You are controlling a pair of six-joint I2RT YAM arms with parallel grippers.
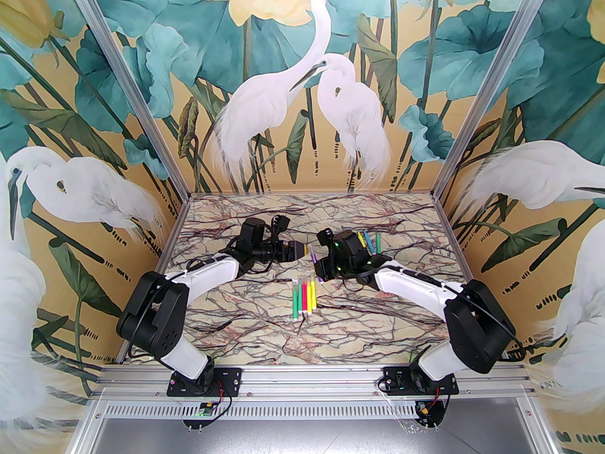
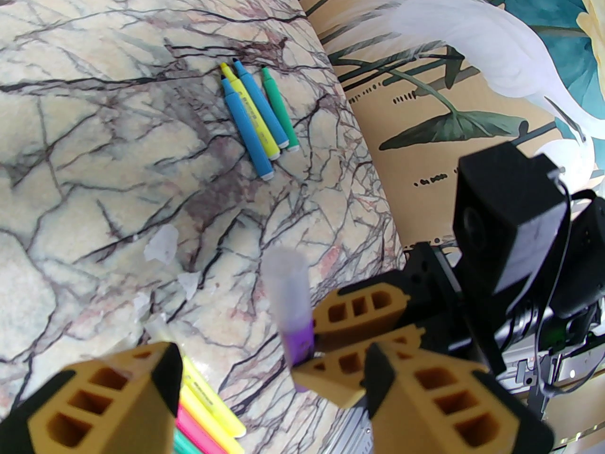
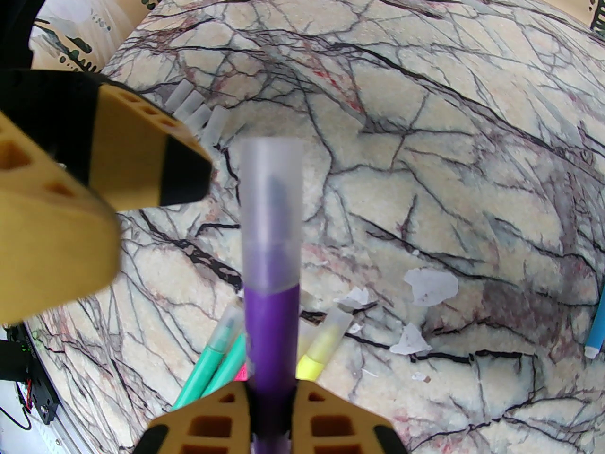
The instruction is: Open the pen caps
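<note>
The right claw (image 3: 269,409) pinches the purple pen (image 3: 272,329), offering its cap (image 3: 272,206) to the spread left claw (image 2: 272,364) at nine o'clock.

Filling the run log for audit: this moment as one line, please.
right tool: shut on purple pen | cap: on | left tool: open, near cap | uncapped pens: four, side by side

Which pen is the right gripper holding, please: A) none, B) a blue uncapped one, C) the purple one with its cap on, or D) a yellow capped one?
C: the right gripper is shut on the purple pen, its clear cap on.
</note>
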